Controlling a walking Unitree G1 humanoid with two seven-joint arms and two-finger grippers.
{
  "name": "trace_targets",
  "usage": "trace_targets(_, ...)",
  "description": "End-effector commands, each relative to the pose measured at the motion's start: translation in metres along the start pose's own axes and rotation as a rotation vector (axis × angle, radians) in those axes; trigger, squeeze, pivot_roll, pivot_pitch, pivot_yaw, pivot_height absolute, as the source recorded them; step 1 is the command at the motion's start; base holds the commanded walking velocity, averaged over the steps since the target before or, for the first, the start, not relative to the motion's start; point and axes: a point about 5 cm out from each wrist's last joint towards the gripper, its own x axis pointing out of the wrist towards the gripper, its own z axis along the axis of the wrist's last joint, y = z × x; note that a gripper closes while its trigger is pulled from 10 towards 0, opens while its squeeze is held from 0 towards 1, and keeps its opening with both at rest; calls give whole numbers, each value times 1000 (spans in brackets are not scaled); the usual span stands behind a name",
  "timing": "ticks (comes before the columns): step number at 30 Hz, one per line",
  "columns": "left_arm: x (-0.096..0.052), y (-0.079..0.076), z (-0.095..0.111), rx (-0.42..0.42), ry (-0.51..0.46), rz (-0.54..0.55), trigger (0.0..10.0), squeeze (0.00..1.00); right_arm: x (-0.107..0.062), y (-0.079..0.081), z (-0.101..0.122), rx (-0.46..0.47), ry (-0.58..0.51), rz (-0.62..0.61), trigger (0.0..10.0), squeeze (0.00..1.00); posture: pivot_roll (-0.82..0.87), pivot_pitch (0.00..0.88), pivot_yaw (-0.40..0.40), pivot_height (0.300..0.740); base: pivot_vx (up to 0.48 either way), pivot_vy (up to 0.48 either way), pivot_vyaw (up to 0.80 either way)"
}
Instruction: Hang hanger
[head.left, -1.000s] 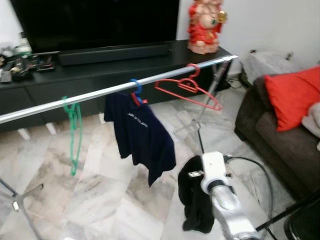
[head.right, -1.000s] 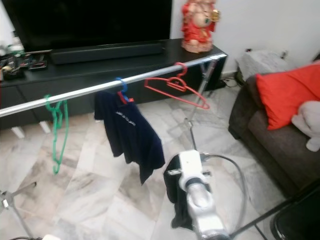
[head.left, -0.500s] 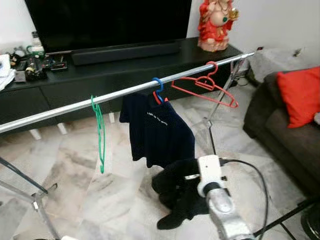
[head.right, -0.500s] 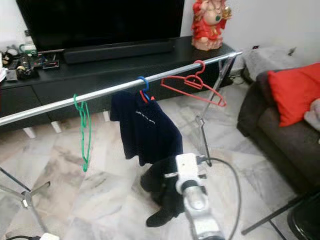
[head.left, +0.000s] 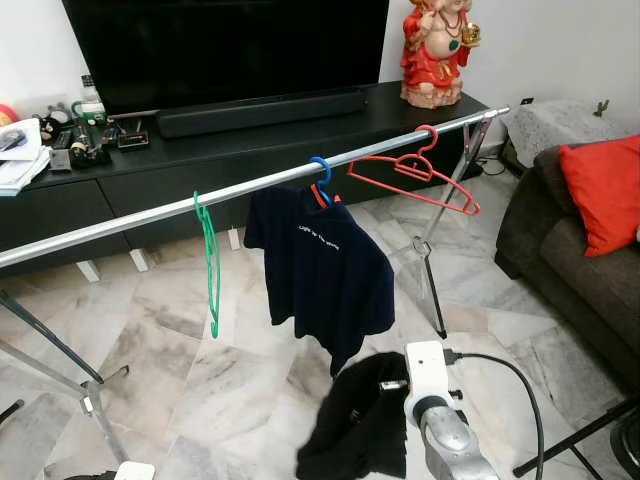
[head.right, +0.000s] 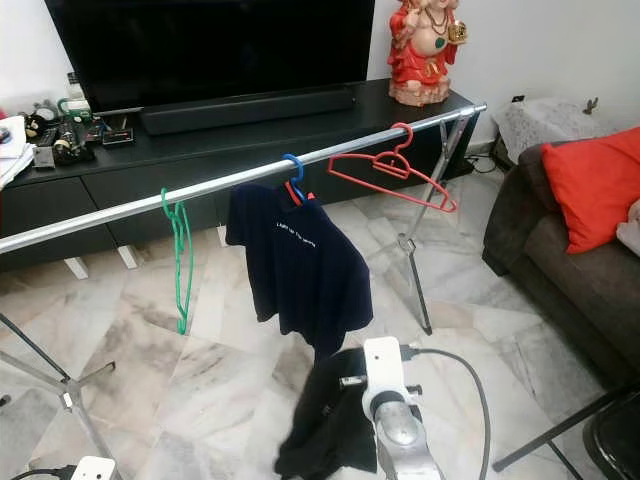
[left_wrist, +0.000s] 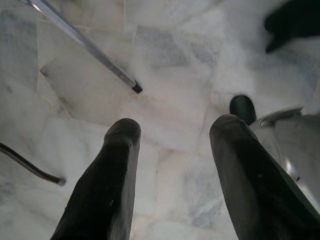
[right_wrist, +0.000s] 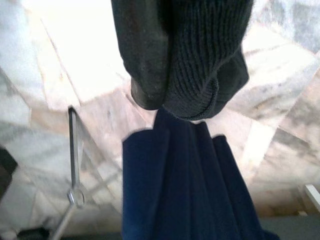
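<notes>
rail (head.left: 250, 187): silver bar running across the room in front of the TV stand, well above and ahead of the right fingers.
on rail: green hanger (head.left: 210, 262) bare; blue hanger (head.left: 318, 180) under a navy shirt (head.left: 322, 272); red hanger (head.left: 415, 178) bare, tilted, near the rail's far end.
right gripper (right_wrist: 167, 55): low, in front of the body, carrying a black garment (head.left: 355, 430) that drapes from it toward the floor. Knit fabric wraps over the fingers in the wrist view, so I cannot tell how they are set (presumably pinching cloth or a hanger under it, but that's a guess).
hanger to hang: no hook visible in the bundle. If there is one, it's buried in the cloth beside the fingers.
left gripper (left_wrist: 172, 150): hangs idle, fingers (left_wrist: 107, 185) spread wide, nothing between them, pointing at marble floor.
navy shirt vs fingers: directly beyond the right fingertips in the wrist view, close.
step: carry phase, judged early. Load not yet at rail height.
how to do it well: lift the bundle clear above the rail first, then come down onto a bare stretch. The gap between the green and blue hangers looks widest. Keep the hook facing the rail and avoid brushing the navy shirt.
risk: loose cloth snagging the rail or the red hanger on the way up.
</notes>
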Motion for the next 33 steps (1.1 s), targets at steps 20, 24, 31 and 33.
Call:
trace_targets(20,2,-27,86,-52,-421,-64,10000,0,1,-3,-11,0,23,-5,10000,0,22,80,4,740,0,-158,0)
trace_targets(24,-10,-17,102,-48,-555,-30,10000,0,-1,-4,-20,-3,58,1,10000,0,23,81,4,740,0,0,0)
trace_targets(31,-42,-7,114,-75,-723,13,10000,0,-5,-8,-33,18,110,-6,10000,0,39,88,-7,740,0,0,0)
trace_targets(33,-58,-12,126,-79,-809,-21,10000,0,-9,-7,-43,27,147,8,10000,0,46,94,-12,740,0,0,0)
